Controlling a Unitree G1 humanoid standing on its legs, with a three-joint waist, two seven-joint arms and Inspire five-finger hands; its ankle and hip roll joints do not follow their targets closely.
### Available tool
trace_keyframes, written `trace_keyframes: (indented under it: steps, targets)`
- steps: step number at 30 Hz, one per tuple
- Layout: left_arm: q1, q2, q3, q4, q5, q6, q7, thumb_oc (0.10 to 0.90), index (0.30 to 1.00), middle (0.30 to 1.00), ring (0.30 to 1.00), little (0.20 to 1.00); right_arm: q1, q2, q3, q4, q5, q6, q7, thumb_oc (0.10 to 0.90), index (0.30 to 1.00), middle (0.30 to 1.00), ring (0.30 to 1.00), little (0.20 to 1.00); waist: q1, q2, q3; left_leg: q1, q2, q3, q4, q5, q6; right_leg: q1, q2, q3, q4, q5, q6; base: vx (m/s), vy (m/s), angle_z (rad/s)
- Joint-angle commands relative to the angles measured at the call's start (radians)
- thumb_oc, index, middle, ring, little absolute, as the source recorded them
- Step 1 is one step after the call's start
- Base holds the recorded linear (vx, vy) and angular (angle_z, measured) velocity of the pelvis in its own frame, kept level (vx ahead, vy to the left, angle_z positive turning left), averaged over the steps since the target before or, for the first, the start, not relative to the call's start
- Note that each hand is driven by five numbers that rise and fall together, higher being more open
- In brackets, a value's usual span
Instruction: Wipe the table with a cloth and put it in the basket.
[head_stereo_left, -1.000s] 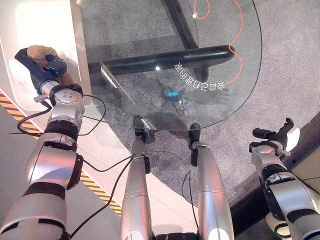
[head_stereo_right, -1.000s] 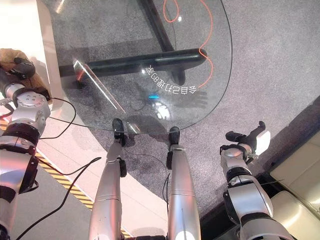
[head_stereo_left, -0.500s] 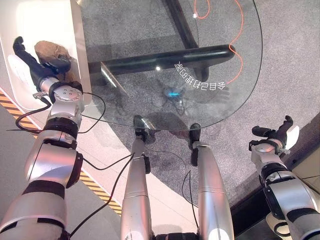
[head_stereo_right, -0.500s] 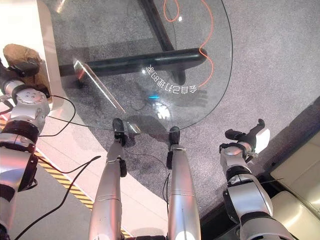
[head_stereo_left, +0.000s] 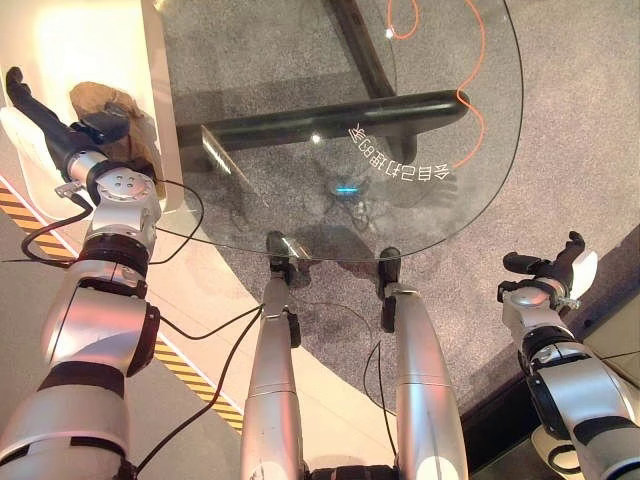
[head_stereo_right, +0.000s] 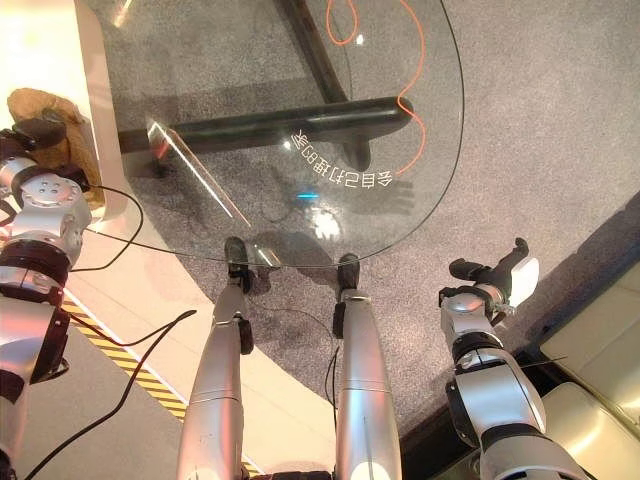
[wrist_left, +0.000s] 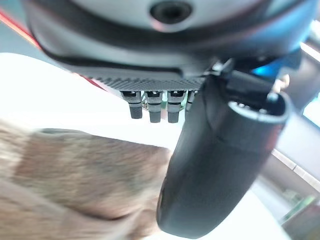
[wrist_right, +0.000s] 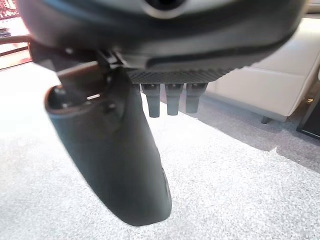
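Two robot hands spread empty, left robot hand (head_stereo_left: 60, 135) above cloth (head_stereo_left: 112, 105) in basket (head_stereo_left: 155, 120), right robot hand (head_stereo_left: 548, 275) off table edge (head_stereo_left: 500, 170).

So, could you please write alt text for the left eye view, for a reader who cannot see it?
A brown cloth lies in a white basket on a round glass table, with the robot's open left hand above it. The right hand hangs open over grey carpet.

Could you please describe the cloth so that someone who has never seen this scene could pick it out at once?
Start at the round glass table, then go to the white basket standing on it, at its left edge. The cloth lies crumpled inside that basket, just past the left robot hand, whose fingers are open. It is the one soft, brown, rumpled thing among hard white and glass surfaces.
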Motion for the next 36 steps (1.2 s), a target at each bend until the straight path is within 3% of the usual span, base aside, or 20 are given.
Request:
trace_keyframes:
  steps: [1, 4, 9, 14, 18, 21, 23, 27, 30, 36]
  targets:
    - [-0.017, 0.074, 0.074, -0.036, 0.028, -0.174, 0.106, 0.8, 0.9, 0.9, 0.9, 0.9, 0.07, -0.03, -0.019, 0.022, 0.002, -0.029, -0.04, 0.8, 0.9, 0.9, 0.9, 0.9, 0.022, -0.008, -0.026, 0.096, -0.092, 0.101, 0.114, -0.21, 0.101, 0.104, 0.089, -0.003, -0.251, 0.126, -0.004, -0.02, -0.068, 0.01]
    - [0.027, 0.073, 0.095, -0.078, 0.066, -0.203, 0.097, 0.8, 0.9, 0.9, 0.9, 0.9, 0.093, -0.023, -0.033, 0.024, 0.004, -0.033, -0.042, 0.8, 0.9, 0.9, 0.9, 0.9, 0.027, 0.002, -0.026, 0.154, -0.092, 0.101, 0.084, -0.203, 0.099, 0.155, 0.082, 0.002, -0.267, 0.129, 0.005, -0.01, -0.066, -0.01]
    - [0.089, 0.1, 0.107, -0.152, 0.109, -0.197, 0.042, 0.8, 0.9, 0.9, 0.9, 0.9, 0.154, 0.003, -0.069, 0.023, -0.003, -0.061, 0.004, 0.8, 0.9, 0.9, 0.9, 0.9, 0.035, 0.009, -0.026, 0.318, -0.1, 0.106, -0.014, -0.18, 0.086, 0.321, 0.059, -0.002, -0.35, 0.15, 0.025, -0.03, -0.129, -0.06]
    - [0.189, 0.13, 0.132, -0.18, 0.113, -0.185, -0.08, 0.8, 0.9, 0.9, 0.9, 0.9, 0.285, 0.034, -0.116, 0.025, -0.019, -0.073, 0.052, 0.8, 0.9, 0.9, 0.9, 0.9, 0.053, 0.01, -0.124, 0.493, -0.106, 0.097, -0.16, -0.154, 0.079, 0.497, 0.031, -0.016, -0.478, 0.173, 0.047, 0.07, -0.124, 0.07]
    - [0.317, 0.124, 0.176, -0.197, 0.095, -0.211, -0.145, 0.8, 0.9, 0.9, 0.9, 0.9, 0.378, 0.047, -0.133, 0.023, -0.055, -0.075, 0.097, 0.8, 0.9, 0.9, 0.9, 0.9, 0.06, 0.014, -0.19, 0.602, -0.105, 0.096, -0.253, -0.14, 0.075, 0.615, 0.016, -0.015, -0.567, 0.191, 0.056, 0.06, -0.027, 0.07]
    - [0.458, 0.081, 0.226, -0.208, 0.04, -0.195, -0.275, 0.8, 0.9, 0.9, 0.9, 0.9, 0.453, 0.066, -0.143, 0.021, -0.092, -0.065, 0.135, 0.8, 0.9, 0.9, 0.9, 0.9, 0.072, 0.017, -0.242, 0.679, -0.109, 0.09, -0.295, -0.14, 0.074, 0.708, 0.006, -0.019, -0.623, 0.197, 0.062, 0.07, 0.005, 0.1]
    - [0.617, -0.001, 0.262, -0.225, 0.064, -0.143, -0.41, 0.8, 0.9, 0.9, 0.9, 0.9, 0.522, 0.088, -0.139, 0.017, -0.164, -0.037, 0.181, 0.8, 0.9, 0.9, 0.9, 0.9, 0.082, 0.015, -0.29, 0.749, -0.11, 0.08, -0.324, -0.14, 0.08, 0.798, 0.003, -0.04, -0.668, 0.205, 0.063, 0.1, 0.005, 0.16]
    - [0.81, -0.137, 0.277, -0.15, 0.097, -0.11, -0.501, 0.8, 0.9, 0.9, 0.9, 0.9, 0.595, 0.112, -0.129, 0.05, -0.224, 0.016, 0.296, 0.8, 0.9, 0.9, 0.9, 0.9, 0.098, -0.003, -0.376, 0.826, -0.102, 0.073, -0.333, -0.153, 0.081, 0.902, 0.002, -0.063, -0.716, 0.214, 0.068, 0.13, 0.029, 0.17]
    - [0.876, -0.185, 0.282, -0.051, 0.16, -0.057, -0.562, 0.8, 0.9, 0.9, 0.9, 0.9, 0.63, 0.125, -0.111, 0.072, -0.26, 0.043, 0.362, 0.8, 0.9, 0.9, 0.9, 0.9, 0.104, -0.015, -0.428, 0.866, -0.091, 0.079, -0.333, -0.167, 0.077, 0.955, 0.002, -0.077, -0.743, 0.216, 0.07, 0.18, 0.031, 0.09]
    - [0.986, -0.27, 0.271, 0.121, 0.306, 0.009, -0.643, 0.8, 0.9, 0.9, 0.9, 0.9, 0.663, 0.147, -0.114, 0.1, -0.341, 0.097, 0.488, 0.8, 0.9, 0.9, 0.9, 0.9, 0.105, -0.035, -0.467, 0.925, -0.071, 0.108, -0.333, -0.192, 0.07, 1.02, 0.003, -0.089, -0.775, 0.218, 0.071, 0.07, 0.025, 0.0]
